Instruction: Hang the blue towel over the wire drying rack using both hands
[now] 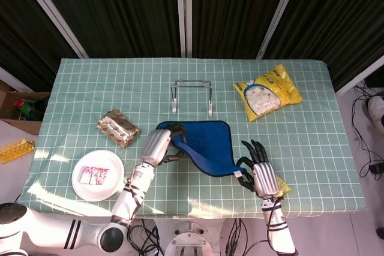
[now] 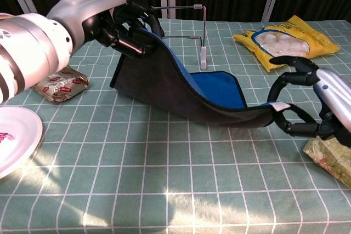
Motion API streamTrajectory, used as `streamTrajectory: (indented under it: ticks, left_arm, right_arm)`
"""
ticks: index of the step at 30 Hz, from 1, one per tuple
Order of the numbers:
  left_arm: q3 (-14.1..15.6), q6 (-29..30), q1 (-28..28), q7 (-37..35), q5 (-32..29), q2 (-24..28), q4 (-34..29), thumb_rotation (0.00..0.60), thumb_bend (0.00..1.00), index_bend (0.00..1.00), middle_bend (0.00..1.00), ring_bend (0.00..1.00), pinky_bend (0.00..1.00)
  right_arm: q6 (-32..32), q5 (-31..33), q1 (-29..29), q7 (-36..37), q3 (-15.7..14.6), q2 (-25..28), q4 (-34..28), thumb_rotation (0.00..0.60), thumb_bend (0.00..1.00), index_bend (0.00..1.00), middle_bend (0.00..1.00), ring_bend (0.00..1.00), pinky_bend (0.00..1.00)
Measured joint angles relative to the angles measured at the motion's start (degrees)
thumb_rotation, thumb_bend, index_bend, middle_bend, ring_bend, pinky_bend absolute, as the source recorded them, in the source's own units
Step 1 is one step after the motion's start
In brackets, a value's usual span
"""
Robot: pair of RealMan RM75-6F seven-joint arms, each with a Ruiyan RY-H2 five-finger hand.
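Slung between the left hand (image 2: 118, 23), which grips its raised left corner, and the right hand (image 2: 307, 105), pinching its lower right corner, the blue towel (image 2: 181, 89) runs crosswise just before the wire drying rack (image 2: 186, 23) behind it.

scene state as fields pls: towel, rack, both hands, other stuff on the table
towel: blue towel, near edge lifted between both hands, far part on the table
rack: wire drying rack, bare, behind the towel
left hand: left hand grips the left corner, raised
right hand: right hand holds the right corner, lower
other: yellow snack bag, foil packet, white plate
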Motion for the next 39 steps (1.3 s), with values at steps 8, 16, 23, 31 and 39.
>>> streamTrajectory:
  ticks: [8, 16, 23, 31, 39]
  left_arm:
    - [-1.05, 1.4, 1.75, -3.97, 1.67, 1.26, 0.06, 0.6, 0.53, 0.8, 0.3, 0.27, 0.35]
    - [-3.98, 2.46, 2.45, -6.91, -0.2, 0.85, 1.2, 0.6, 0.53, 0.81, 0.3, 0.27, 0.35]
    - [-8.39, 0.35, 1.42, -8.45, -5.33, 1.57, 1.58, 0.6, 0.54, 0.82, 0.31, 0.27, 0.35]
    - [-14.89, -0.88, -3.06, -5.75, -12.98, 2.74, 2.59, 0.6, 0.54, 0.82, 0.29, 0.24, 0.35]
    - [-21.34, -2.77, -8.47, -3.21, -22.62, 4.62, 7.18, 0.6, 0.54, 0.83, 0.29, 0.23, 0.34]
  right_arm:
    - [-0.91, 3.25, 2.55, -1.76, 5.71, 5.64, -7.31, 0.6, 0.63, 1.0, 0.17, 0.0, 0.0]
    - [-3.64, 7.55, 6.18, -4.9, 11.62, 8.92, -12.78, 0.6, 0.63, 1.0, 0.17, 0.0, 0.0]
    - [-8.72, 13.73, 10.46, -8.66, 16.47, 11.56, -16.13, 0.6, 0.63, 1.0, 0.17, 0.0, 0.0]
    - [-12.77, 21.49, 16.28, -12.74, 22.81, 13.62, -18.62, 0.6, 0.63, 1.0, 0.15, 0.0, 0.0]
    - [-16.05, 29.68, 22.67, -17.42, 26.89, 14.3, -18.41, 0.6, 0.63, 1.0, 0.14, 0.0, 0.0]
